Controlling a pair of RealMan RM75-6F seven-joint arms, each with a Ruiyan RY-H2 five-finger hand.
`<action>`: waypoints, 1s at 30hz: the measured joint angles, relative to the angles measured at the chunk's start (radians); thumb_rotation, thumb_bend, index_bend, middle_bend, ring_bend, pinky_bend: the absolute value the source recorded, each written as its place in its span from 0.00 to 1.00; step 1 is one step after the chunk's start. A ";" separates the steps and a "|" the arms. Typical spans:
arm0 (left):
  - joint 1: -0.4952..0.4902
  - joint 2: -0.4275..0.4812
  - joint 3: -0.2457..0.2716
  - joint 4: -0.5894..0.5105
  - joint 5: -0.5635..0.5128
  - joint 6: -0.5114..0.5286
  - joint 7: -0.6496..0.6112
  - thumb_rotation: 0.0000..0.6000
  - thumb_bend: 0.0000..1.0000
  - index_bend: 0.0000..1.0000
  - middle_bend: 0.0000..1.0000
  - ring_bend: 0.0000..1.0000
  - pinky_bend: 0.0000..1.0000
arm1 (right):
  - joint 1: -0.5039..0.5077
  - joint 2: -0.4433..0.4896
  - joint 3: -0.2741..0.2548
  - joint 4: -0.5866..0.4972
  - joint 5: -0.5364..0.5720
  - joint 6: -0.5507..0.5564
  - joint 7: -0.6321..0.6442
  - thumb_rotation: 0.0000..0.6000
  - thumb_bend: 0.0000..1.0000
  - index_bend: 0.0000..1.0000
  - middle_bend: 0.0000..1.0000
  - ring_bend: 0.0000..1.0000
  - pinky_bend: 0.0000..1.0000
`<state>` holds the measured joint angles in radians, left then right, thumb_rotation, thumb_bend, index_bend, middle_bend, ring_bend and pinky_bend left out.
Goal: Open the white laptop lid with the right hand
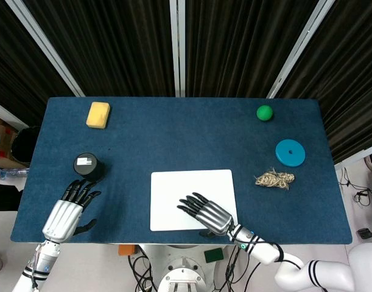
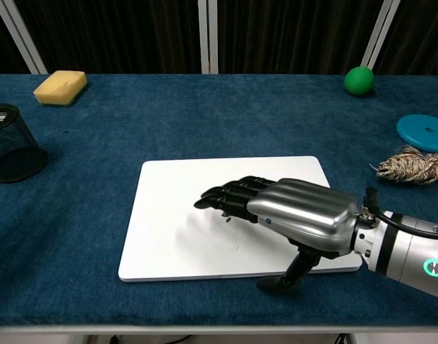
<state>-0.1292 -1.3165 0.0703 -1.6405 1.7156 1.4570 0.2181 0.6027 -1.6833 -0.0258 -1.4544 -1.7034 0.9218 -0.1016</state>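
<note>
A: Where is the white laptop (image 1: 192, 199)?
B: Closed, flat at the table's (image 1: 173, 134) 6 o'clock edge.
A: And the right hand (image 1: 205, 213)?
B: Over the lid, fingers extended, grasping nothing, thumb below the front edge.

The head view looks steeply down from above the near edge, taking in the whole desk (image 1: 173, 134) to its far corners. The chest view sits low and close at that edge, facing across; both share the white laptop (image 1: 192, 198) and right hand (image 2: 305, 215).
</note>
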 measured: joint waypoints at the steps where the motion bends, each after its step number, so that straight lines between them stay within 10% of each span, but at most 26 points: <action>1: -0.001 0.000 0.000 0.001 -0.002 -0.001 -0.001 1.00 0.15 0.24 0.12 0.03 0.08 | 0.004 -0.006 0.002 0.004 0.005 -0.001 -0.003 1.00 0.18 0.00 0.00 0.00 0.00; 30: 0.007 -0.003 0.003 0.052 -0.017 0.012 -0.060 1.00 0.15 0.24 0.12 0.03 0.08 | 0.058 -0.043 0.043 0.008 0.121 -0.025 -0.126 1.00 0.19 0.00 0.00 0.00 0.00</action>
<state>-0.1226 -1.3192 0.0734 -1.5886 1.6986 1.4692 0.1576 0.6608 -1.7264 0.0172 -1.4463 -1.5823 0.8963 -0.2278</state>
